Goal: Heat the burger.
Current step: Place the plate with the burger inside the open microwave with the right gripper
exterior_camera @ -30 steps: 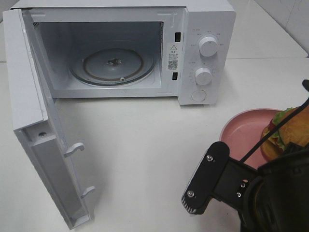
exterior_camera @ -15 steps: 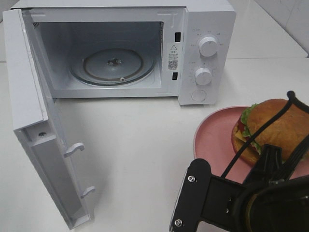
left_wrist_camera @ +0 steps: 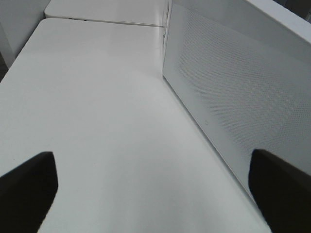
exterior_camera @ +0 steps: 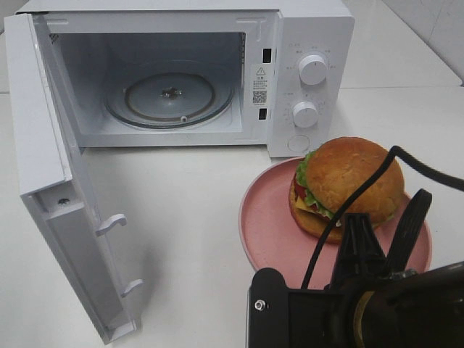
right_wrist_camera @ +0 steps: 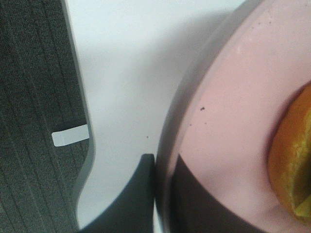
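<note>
Matt pink plate [exterior_camera: 264, 225], burger [exterior_camera: 351, 181] with a faintly glossy bun, clear glass turntable [exterior_camera: 170, 98], smooth white table [exterior_camera: 188, 217]

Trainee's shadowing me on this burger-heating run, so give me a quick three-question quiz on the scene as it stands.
1. True or false: the microwave door is shut.
2. The burger sits on: A the glass turntable; B the pink plate; C the bare table.
3. Short answer: which gripper is shut, and on what?

Key:
1. False, it stands wide open.
2. B.
3. The right gripper, clamped on the pink plate's rim.
</note>
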`<state>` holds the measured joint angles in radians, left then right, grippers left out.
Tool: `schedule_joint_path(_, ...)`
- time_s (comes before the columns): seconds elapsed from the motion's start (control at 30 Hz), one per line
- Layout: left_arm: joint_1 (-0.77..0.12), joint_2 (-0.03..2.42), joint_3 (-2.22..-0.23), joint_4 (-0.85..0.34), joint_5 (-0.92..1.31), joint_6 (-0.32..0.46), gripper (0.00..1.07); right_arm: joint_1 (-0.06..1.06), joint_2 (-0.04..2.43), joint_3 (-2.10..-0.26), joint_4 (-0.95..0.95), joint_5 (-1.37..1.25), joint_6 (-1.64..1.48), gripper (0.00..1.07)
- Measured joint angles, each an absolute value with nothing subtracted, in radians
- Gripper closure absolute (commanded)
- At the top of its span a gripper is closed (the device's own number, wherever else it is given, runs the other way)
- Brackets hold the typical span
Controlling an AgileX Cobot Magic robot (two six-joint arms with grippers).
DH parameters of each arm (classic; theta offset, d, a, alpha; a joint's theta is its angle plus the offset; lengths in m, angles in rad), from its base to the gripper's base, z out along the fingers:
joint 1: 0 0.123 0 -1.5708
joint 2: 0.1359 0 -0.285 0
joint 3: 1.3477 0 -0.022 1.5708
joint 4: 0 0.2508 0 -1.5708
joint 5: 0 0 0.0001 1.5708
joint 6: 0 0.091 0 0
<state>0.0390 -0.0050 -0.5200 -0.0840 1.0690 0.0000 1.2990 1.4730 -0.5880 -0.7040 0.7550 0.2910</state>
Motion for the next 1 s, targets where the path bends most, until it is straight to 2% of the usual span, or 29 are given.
schedule_joint_path(0.43, 0.039, -0.005, -0.520, -0.084, 1.069, 0.000, 0.07, 1.299, 1.473, -0.587, -0.727, 0.721, 0.129, 1.07)
schedule_joint_path(0.73, 0.039, -0.005, -0.520, -0.084, 1.069, 0.000, 0.07, 1.292, 1.473, -0.587, -0.808, 0.636, 0.065, 1.07)
schedule_joint_path(1.0, 0.039, -0.005, -0.520, -0.084, 1.069, 0.000, 0.07, 1.194, 1.473, -0.587, -0.818, 0.520, -0.050, 1.07)
